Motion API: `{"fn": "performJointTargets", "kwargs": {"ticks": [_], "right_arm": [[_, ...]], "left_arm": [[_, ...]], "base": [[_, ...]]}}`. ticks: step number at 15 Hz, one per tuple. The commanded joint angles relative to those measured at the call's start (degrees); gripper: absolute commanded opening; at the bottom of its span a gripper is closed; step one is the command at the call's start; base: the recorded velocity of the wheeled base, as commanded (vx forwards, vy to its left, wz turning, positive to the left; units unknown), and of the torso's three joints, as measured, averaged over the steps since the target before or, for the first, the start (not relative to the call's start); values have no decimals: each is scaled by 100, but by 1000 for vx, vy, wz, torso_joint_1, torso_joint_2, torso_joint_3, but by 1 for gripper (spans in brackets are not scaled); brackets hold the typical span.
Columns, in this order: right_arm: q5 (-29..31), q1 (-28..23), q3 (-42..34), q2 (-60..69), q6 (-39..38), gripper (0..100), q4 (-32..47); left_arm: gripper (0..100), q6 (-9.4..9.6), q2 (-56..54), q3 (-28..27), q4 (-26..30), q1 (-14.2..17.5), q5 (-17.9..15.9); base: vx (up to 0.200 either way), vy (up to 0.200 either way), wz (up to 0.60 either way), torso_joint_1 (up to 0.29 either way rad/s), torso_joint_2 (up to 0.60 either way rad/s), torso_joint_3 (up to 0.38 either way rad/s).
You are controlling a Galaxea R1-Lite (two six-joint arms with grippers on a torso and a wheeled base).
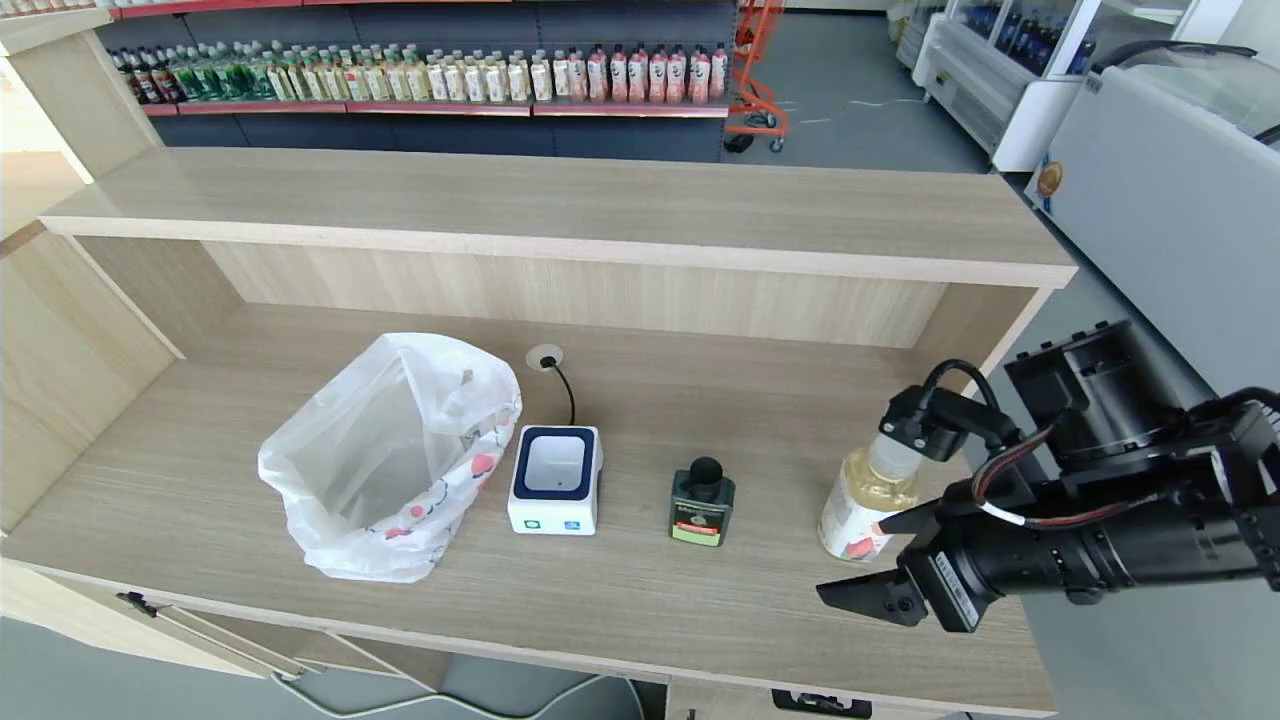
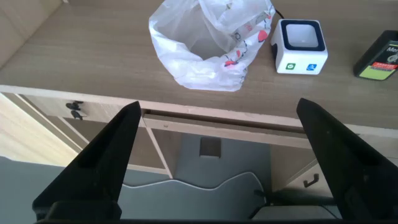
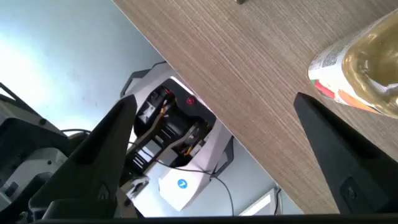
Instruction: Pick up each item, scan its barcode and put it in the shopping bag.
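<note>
On the counter, the upright bottle stands just before our right gripper. We hold its jaws apart, empty.

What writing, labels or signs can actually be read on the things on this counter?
No text reads clearly.
Dark bottle: label print too blurred to read.
Drink bottle: label print too small to read.
Scanner: green and blue square icons, no legible words.
Shopping bag: red pattern, no words visible.
</note>
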State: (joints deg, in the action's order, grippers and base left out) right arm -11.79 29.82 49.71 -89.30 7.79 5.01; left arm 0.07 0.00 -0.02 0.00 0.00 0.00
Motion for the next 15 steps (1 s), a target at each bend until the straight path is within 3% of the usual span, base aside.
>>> {"fn": "performJointTargets", "kwargs": {"ticks": [1,5,15], "right_arm": [[1,121,179,-738,161,100,-149],[1,121,205,-1336,829,100,-1028],[-157,191,1445,-2654,1779,100,-1635]], "left_arm": [[100,1,9,2,0,0,0],[100,1,9,2,-9,0,0],[100,1,9,-6,-9,0,0]], "base": [[0,0,0,0,0,0],[0,0,0,0,0,0],[0,0,0,0,0,0]]}}
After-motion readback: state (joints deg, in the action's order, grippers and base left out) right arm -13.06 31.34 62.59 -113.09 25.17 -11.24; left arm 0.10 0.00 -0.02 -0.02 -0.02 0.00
